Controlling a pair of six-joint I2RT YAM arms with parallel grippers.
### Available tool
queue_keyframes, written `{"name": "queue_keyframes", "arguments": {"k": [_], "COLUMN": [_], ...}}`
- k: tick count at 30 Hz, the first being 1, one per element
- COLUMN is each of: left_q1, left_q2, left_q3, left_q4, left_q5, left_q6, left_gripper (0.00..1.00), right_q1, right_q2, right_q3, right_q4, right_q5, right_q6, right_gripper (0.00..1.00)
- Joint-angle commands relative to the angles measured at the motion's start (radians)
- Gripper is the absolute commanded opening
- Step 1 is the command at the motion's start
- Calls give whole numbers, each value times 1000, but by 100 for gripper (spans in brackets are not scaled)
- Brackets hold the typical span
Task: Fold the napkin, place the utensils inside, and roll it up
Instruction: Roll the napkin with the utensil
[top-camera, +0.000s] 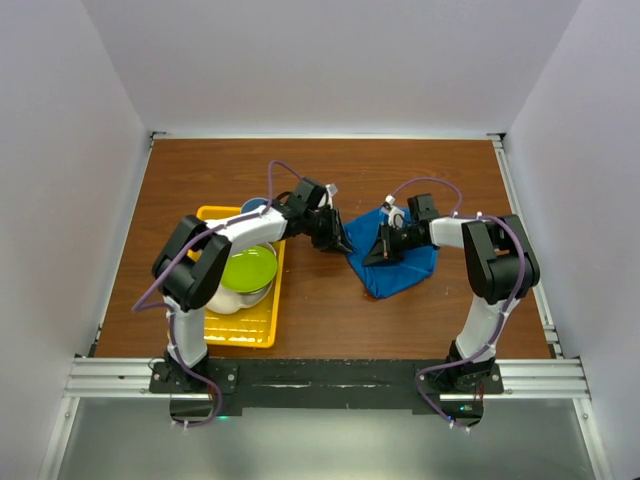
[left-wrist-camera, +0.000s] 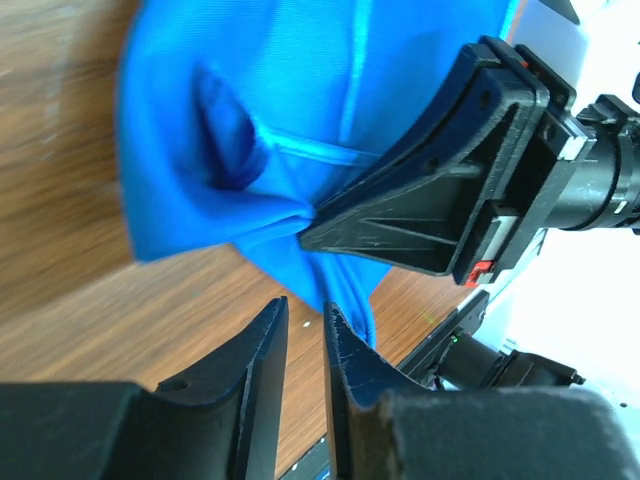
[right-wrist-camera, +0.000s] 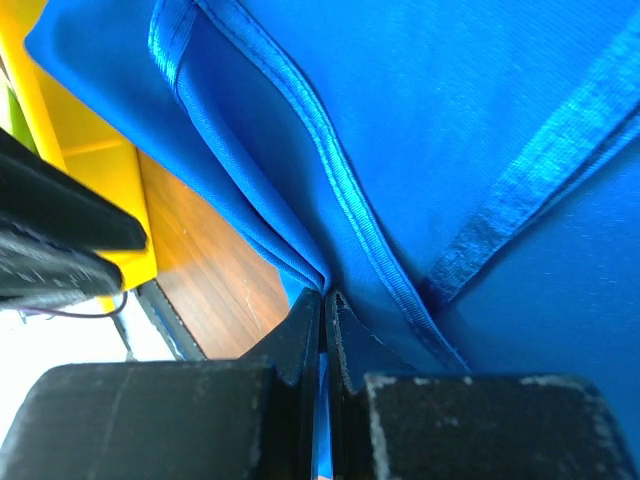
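The napkin (top-camera: 410, 270) is lying crumpled on the wooden table (top-camera: 330, 170), just right of centre and well clear of the yellow tray (top-camera: 240, 335). The right gripper (right-wrist-camera: 322, 298) is clamping down on it: both fingers are pressing flat together with a fold of blue cloth and its shiny hem caught at the tips. From the left wrist camera that pinch is gathering the fabric into a bunched point, and the cloth is fanning out behind it.

The left gripper (left-wrist-camera: 305, 312) is hovering at the napkin's left edge, close in front of the other claw. Its fingers are standing only a narrow slit apart, bare wood is showing through the gap, and a loose blue corner is hanging just beside the right fingertip — nothing is being held there. The left arm is lying across the tray, above the green bowl (top-camera: 248, 268).
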Motion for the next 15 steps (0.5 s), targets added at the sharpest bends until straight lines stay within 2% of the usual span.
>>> {"name": "queue_keyframes", "arguments": {"k": [1, 6, 15], "left_q1": [-21, -32, -33], "left_q2": [51, 106, 178], "left_q3": [57, 71, 84], "left_q4": [94, 126, 221], "left_q5": [61, 79, 96], "left_q6": [-16, -28, -70], "left_gripper": [23, 15, 4], "right_q1": [-14, -14, -14], "right_q2": [19, 40, 66], "right_q3": [31, 71, 91], "right_q4": [-31, -139, -215], "right_q5": [83, 181, 204], "right_q6": [4, -39, -90], "right_gripper": [0, 0, 0]}}
